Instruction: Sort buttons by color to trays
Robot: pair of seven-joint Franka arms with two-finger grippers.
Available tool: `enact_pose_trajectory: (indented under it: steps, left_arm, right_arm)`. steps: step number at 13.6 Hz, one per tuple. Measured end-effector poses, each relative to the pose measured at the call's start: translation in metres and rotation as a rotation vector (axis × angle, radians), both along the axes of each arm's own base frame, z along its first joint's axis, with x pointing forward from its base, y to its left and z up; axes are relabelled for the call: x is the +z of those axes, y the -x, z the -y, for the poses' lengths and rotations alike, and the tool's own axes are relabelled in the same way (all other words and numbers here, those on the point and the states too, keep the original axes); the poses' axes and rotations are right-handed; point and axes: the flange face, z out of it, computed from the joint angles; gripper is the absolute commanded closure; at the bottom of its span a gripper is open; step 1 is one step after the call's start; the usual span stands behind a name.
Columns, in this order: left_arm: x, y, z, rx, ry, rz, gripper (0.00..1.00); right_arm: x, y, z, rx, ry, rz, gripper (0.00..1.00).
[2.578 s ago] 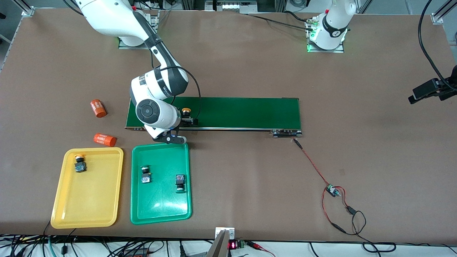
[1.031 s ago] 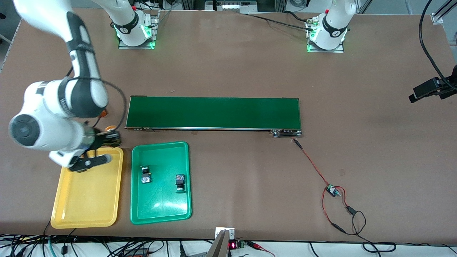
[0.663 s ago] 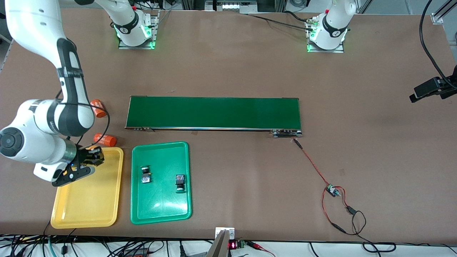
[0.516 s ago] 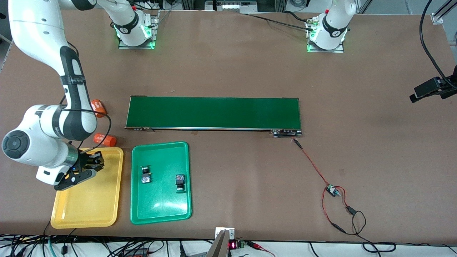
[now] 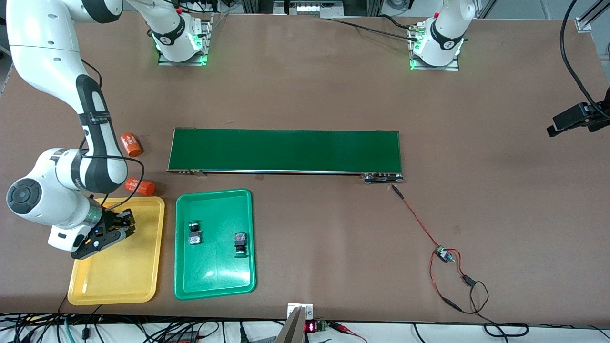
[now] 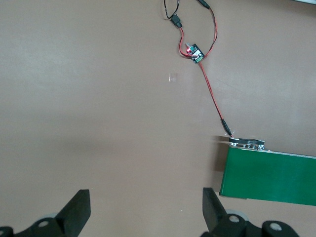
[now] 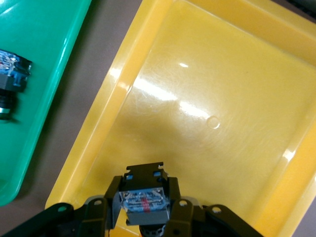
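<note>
I see R gripper (image 5: pixel 125 223) clamping black-bodied push-button switch (image 7: pixel 144 203) over shallow yellow plastic tray (image 5: pixel 138 267) — L gripper (image 6: pixel 145 210) jaws wide, waiting.

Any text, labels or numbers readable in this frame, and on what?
White print on the two orange cylinders: too blurred to read.
Grey lettering on the right arm's wrist: too small to read.
Red digits on the display at the table edge: unreadable.
Nothing else carries text.
</note>
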Motion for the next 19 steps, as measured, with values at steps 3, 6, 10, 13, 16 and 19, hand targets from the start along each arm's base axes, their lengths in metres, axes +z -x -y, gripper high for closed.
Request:
enact_pose_trajectory:
  steps: [3, 6, 10, 13, 16, 19]
  left_arm:
    - [0.000, 0.000, 0.000, 0.000, 0.000, 0.000, 0.00]
    - [0.000, 0.000, 0.000, 0.000, 0.000, -0.001, 0.00]
    - [0.000, 0.000, 0.000, 0.000, 0.000, -0.001, 0.00]
    - [0.000, 0.000, 0.000, 0.000, 0.000, -0.001, 0.00]
    - [-0.001, 0.000, 0.000, 0.000, 0.000, -0.001, 0.00]
    - [-0.001, 0.000, 0.001, -0.001, 0.000, -0.001, 0.00]
  right_arm:
    - [-0.008, 0.000, -0.002, 0.002, -0.001, 0.001, 0.09]
    - [-0.010, -0.003, 0.001, 0.005, 0.001, 0.028, 0.00]
    - [-0.009, -0.002, -0.002, 0.006, -0.006, 0.030, 0.00]
    - [0.016, 0.010, -0.023, -0.080, -0.036, -0.076, 0.00]
    - [0.076, 0.027, -0.046, -0.194, -0.035, -0.162, 0.00]
    - [0.151, 0.052, -0.053, -0.255, -0.028, -0.215, 0.00]
